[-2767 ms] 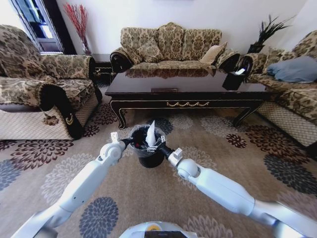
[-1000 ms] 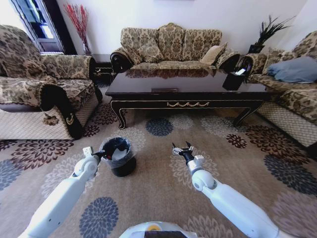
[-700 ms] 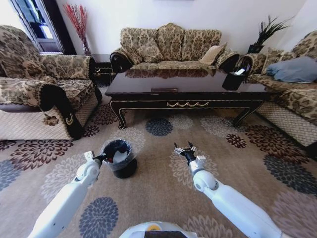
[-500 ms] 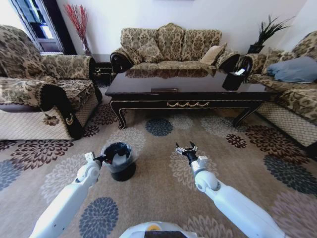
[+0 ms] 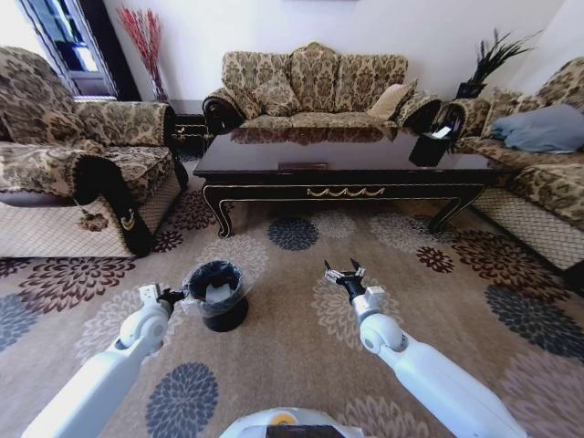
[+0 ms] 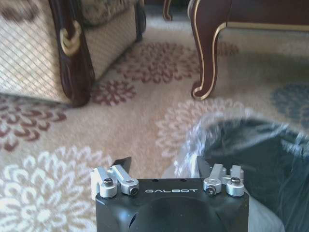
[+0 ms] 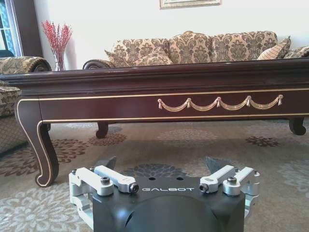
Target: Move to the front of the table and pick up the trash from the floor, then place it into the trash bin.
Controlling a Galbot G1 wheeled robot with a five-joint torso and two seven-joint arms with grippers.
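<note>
The trash bin [image 5: 217,294], black with a thin plastic liner, stands on the floor [image 5: 301,356] in front of the table [image 5: 347,169]. Crumpled white paper, a piece of the trash [image 5: 218,292], lies inside it. My left gripper [image 5: 172,297] is open just beside the bin's left rim; in the left wrist view the left gripper [image 6: 163,164] has its fingers spread, with the liner of the bin [image 6: 227,140] next to one fingertip. My right gripper [image 5: 344,271] hangs open and empty over the carpet, right of the bin. In the right wrist view the right gripper [image 7: 164,166] faces the table [image 7: 159,104].
A patterned armchair [image 5: 82,178] stands at the left, a sofa [image 5: 315,87] behind the table and another sofa [image 5: 538,155] at the right. A black tissue box [image 5: 429,146] sits on the table's right end. The table's curved leg [image 6: 205,48] is close to the bin.
The bin moved left from between both grippers and now stands on the carpet. The right arm swung away to the right. The left gripper has drawn back from the rim.
</note>
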